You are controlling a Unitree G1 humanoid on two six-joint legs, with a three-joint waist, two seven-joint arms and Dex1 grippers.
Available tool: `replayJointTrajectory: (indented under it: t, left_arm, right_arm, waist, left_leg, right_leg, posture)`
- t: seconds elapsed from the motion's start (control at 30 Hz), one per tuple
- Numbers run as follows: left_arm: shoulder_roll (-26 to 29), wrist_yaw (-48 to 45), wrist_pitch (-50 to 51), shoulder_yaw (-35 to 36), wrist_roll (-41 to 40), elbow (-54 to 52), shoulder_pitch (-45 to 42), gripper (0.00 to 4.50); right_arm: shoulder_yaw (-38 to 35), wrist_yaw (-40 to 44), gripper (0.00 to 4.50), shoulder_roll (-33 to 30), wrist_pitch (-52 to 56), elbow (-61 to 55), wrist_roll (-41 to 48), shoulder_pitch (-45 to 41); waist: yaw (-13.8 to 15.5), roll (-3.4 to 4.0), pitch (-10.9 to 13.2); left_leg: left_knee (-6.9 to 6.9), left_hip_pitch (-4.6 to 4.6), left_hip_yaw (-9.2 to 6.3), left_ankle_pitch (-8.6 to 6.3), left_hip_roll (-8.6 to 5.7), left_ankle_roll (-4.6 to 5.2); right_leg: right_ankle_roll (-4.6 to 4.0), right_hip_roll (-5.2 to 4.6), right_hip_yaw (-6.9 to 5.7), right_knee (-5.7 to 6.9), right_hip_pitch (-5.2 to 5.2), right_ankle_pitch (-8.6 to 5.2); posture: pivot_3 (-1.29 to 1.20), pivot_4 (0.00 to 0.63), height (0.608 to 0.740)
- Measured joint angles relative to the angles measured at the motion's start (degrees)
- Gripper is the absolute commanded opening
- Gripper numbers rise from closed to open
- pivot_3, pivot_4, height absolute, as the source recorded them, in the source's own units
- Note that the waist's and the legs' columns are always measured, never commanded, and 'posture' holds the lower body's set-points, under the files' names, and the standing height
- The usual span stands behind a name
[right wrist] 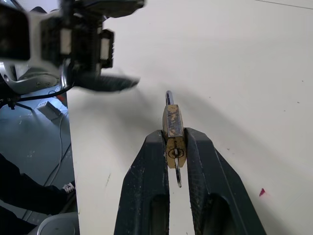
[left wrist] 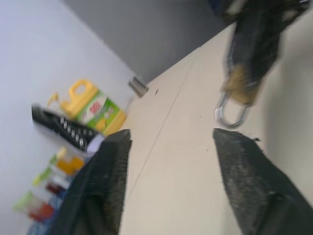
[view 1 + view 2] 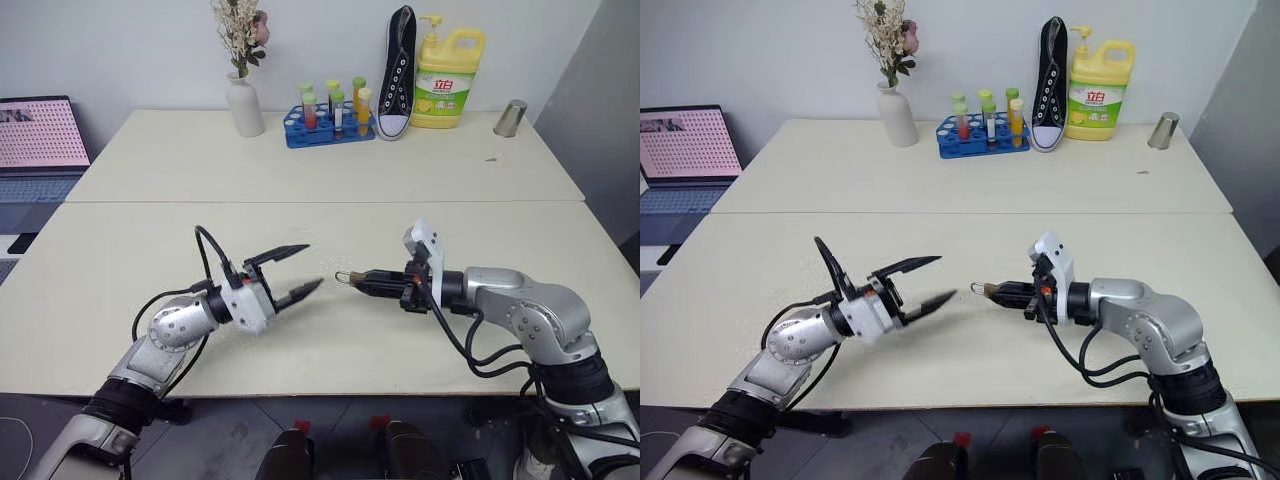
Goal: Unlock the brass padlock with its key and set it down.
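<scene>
Pinching brass padlock [image 1: 173, 133] between 2 fingers: right gripper [image 1: 175, 147]; left gripper [image 3: 301, 270] spread, empty, facing it.

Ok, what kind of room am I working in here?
Probably an office or lab test bench: plain cream tables against a bare wall, an open laptop at the left edge, and staged props along the back, such as a test-tube rack, a sneaker and a detergent bottle.

Tarnished brass padlock [image 1: 173, 131] with shiny metal shackle; matt cream table [image 3: 320, 160].
</scene>
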Motion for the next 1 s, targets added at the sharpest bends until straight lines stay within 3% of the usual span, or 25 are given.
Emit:
replayJointTrajectory:
  t: [0.2,0.5,0.8,1.0]
  left_arm:
    - [-3.46,-8.81,29.28,0.70,-17.23,-7.86,-0.81,0.00]
    - [-8.55,-13.21,50.70,1.20,-23.38,-13.11,-0.68,0.00]
    - [-8.44,-15.97,60.84,5.04,-24.96,-20.29,0.48,0.00]
    - [-5.58,-18.43,65.60,7.03,-25.59,-24.29,2.32,0.00]
  right_arm:
    - [-0.06,1.31,0.15,-0.57,0.00,-2.77,0.58,0.72]
    - [-0.11,2.29,0.15,-0.58,0.13,-4.65,2.70,0.96]
    - [-0.14,2.30,0.15,-0.61,0.13,-4.67,2.72,1.15]
    - [-0.14,2.39,0.15,-0.76,0.13,-4.63,2.45,1.18]
  waist:
    - [-0.08,0.00,0.00]
    - [-0.10,-0.01,0.00]
    - [-0.08,-0.01,0.00]
    - [-0.04,-0.01,0.00]
  left_leg:
    - [0.02,-0.02,-0.02,0.00,0.00,0.00]
    - [0.03,-0.01,-0.01,0.00,0.01,-0.01]
    - [0.02,-0.01,-0.01,0.01,0.02,-0.01]
    - [0.01,-0.01,0.00,0.01,0.02,-0.01]
  right_leg:
    - [0.00,0.00,-0.01,0.00,0.01,0.00]
    - [-0.01,0.02,-0.01,-0.02,0.03,-0.01]
    - [-0.02,0.02,0.01,-0.04,0.03,-0.01]
    - [-0.03,0.02,0.02,-0.05,0.03,-0.02]
  posture:
    - [0.00,0.150,0.740]
    - [0.00,0.150,0.740]
    - [0.00,0.150,0.740]
    - [0.00,0.150,0.740]
